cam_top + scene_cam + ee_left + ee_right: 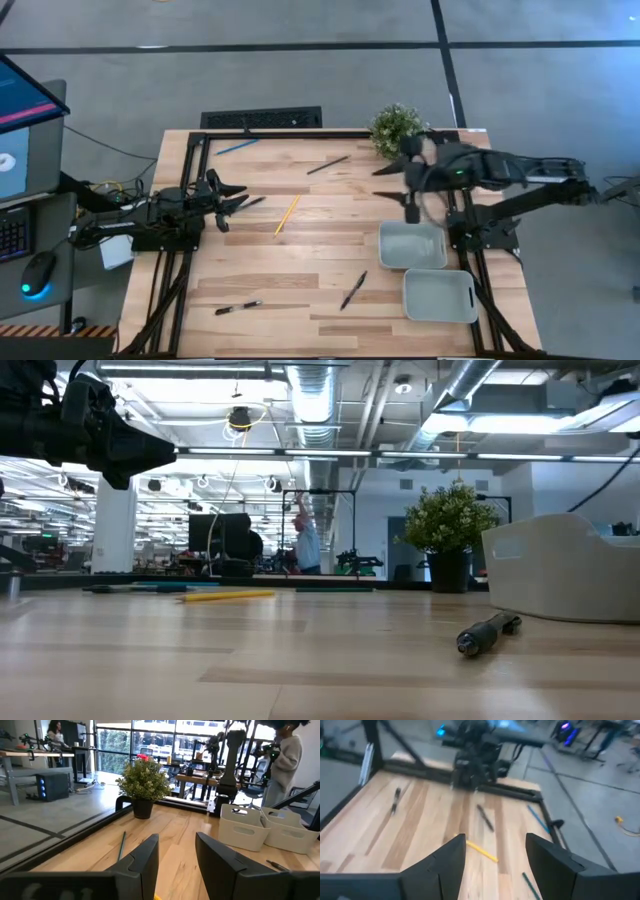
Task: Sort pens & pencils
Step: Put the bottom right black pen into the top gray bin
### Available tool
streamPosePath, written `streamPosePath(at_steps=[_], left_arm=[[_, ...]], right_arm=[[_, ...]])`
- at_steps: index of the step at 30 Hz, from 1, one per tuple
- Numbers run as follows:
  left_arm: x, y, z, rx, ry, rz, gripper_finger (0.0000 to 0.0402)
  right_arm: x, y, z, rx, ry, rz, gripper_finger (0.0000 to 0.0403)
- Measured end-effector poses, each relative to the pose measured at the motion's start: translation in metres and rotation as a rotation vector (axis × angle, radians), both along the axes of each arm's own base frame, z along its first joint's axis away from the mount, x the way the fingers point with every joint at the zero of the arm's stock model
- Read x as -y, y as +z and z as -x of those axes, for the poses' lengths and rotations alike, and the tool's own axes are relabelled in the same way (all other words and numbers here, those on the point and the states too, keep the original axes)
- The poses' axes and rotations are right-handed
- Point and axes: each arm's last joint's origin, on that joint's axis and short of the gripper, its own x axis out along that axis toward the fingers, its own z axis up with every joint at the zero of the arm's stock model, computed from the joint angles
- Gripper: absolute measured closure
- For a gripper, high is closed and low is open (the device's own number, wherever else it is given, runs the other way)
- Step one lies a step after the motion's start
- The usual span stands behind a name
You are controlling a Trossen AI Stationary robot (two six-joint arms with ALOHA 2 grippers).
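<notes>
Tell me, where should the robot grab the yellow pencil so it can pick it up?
Probably around its middle, coming straight down from above. The yellow pencil lies flat on bare wood, slanted, with nothing touching it, so fingers can close across its thin width. A middle grip should keep it from tipping. The left gripper, fingers open, is the nearer one.

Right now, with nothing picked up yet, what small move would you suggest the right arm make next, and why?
Probably lower the right gripper toward the yellow pencil. Its fingers are open and empty, it hangs above the table beside the plant, and its wrist camera shows that pencil lying loose just ahead. Both bins are empty; the left gripper, also open, waits at the far side.
</notes>
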Motion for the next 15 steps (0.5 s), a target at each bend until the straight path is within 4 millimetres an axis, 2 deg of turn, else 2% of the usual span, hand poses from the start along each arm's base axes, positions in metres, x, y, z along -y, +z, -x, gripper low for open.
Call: streamPosePath(at_steps=[5, 10, 15], left_arm=[[0.000, 0.000, 0.000, 0.000, 0.000, 0.000, 0.0283], [0.000, 0.000, 0.000, 0.000, 0.000, 0.000, 0.0283], [0.000, 0.000, 0.000, -0.003, 0.000, 0.000, 0.0283]], right_arm=[[-0.016, -0.001, -0.039, -0.169, 0.062, 0.023, 0.0175], [-0.031, -0.013, -0.074, -0.333, 0.108, 0.034, 0.0174], [-0.039, -0.016, -0.100, -0.371, 0.208, -0.026, 0.0174]])
